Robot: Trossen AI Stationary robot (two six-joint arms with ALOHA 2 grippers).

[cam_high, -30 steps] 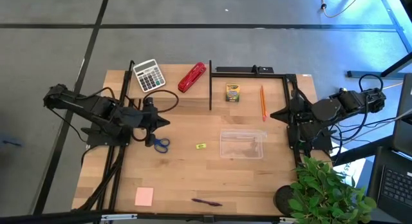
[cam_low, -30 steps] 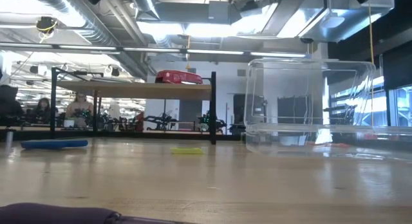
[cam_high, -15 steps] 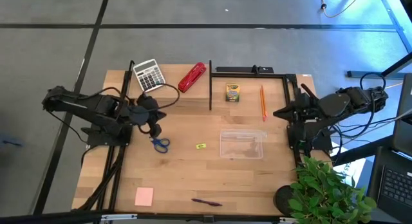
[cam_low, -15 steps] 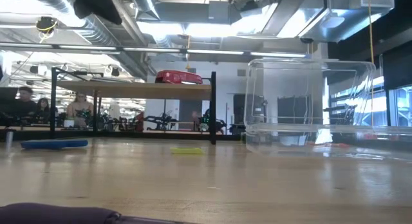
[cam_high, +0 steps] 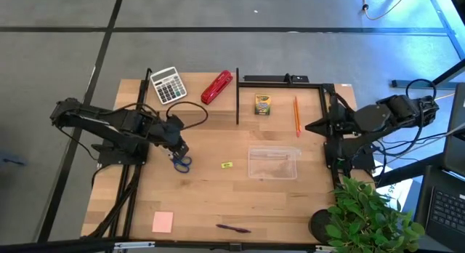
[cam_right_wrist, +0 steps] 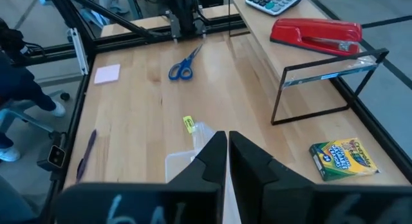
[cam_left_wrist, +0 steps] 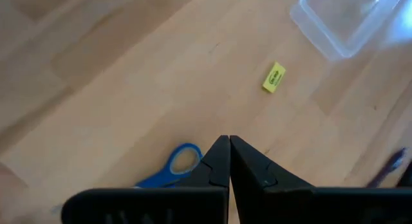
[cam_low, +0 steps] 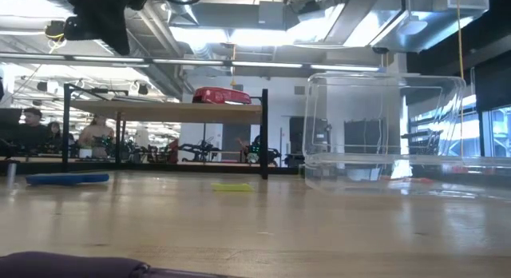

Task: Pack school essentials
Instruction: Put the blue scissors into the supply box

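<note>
Left gripper (cam_high: 179,149), fingers pressed together, is hovering well above the blue-handled scissors (cam_high: 181,163) lying on the tabletop (cam_high: 203,202). Right gripper (cam_high: 311,127), fingers pressed together and holding nothing, is waiting near the orange pencil (cam_high: 296,115). 1 tiny yellow block (cam_high: 227,165) is lying beside the clear container (cam_high: 274,163); yellow-green crayon box (cam_high: 262,105) is sitting farther back.

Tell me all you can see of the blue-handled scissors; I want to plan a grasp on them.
The blue-handled scissors lie flat on the bare wooden table, on its left side, left of the tiny yellow block. The handle loops look like blue plastic; the blades look closed. The shut left gripper hovers well above them, its fingertips near one loop in the left wrist view, with no contact visible. Nothing else touches them.
</note>
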